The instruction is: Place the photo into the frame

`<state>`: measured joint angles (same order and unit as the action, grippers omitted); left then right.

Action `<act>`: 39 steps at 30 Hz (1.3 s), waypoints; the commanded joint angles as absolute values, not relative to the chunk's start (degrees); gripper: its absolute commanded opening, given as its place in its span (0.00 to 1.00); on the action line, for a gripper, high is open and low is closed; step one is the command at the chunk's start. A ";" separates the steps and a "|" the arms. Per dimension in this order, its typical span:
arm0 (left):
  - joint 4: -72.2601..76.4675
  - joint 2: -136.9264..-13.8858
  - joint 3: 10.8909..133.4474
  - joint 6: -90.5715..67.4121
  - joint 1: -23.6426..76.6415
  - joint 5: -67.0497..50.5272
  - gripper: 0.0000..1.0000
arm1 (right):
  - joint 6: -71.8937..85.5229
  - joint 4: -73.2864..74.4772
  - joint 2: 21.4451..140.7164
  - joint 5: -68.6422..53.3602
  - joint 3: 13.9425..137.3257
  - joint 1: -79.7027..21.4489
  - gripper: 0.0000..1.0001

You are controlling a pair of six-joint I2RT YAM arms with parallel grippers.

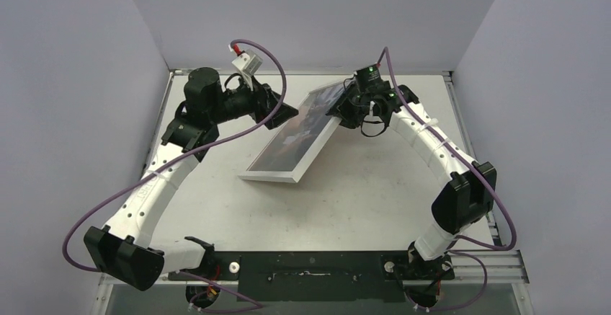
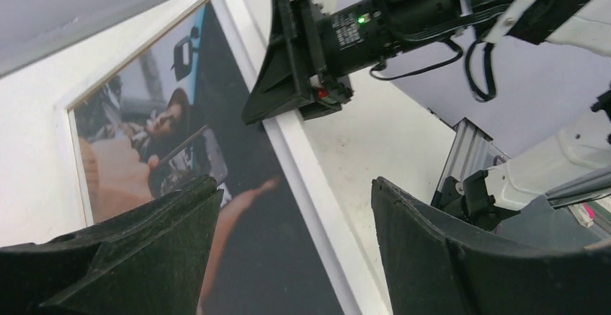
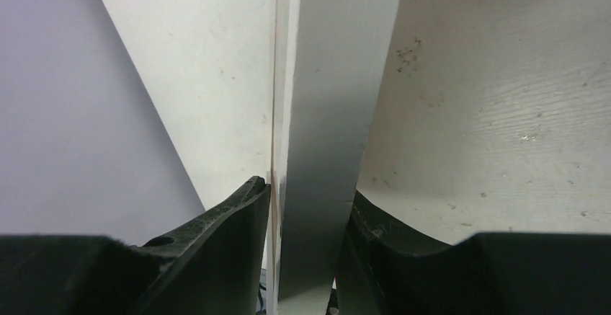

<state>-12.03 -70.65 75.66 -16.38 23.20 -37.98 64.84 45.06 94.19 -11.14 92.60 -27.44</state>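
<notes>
Right pincer [image 3: 308, 192] clamps frame [image 1: 268, 176] edge — clearest at its wrist, left pincer [image 2: 294, 185] open

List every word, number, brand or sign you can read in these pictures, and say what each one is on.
No text here can be read.
The white print on the right gripper: too small and blurred to read.
The photo in the frame: a picture only, no lettering visible.
</notes>
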 commanded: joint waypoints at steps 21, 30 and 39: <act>-26.88 -85.45 74.26 -22.93 15.82 -22.76 0.75 | 53.80 26.08 90.41 -29.65 78.55 -17.40 0.37; -27.84 -94.03 74.80 -21.34 9.00 -22.08 0.75 | 49.28 8.53 93.93 -38.45 67.17 -13.10 0.37; -27.61 -103.35 81.05 -17.87 6.48 -21.06 0.75 | 42.90 5.70 101.23 -44.26 66.66 -10.19 0.41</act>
<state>-28.49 -100.84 75.96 -20.27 7.51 -21.30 46.83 12.71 100.33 -38.74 66.17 -11.20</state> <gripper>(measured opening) 0.753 0.403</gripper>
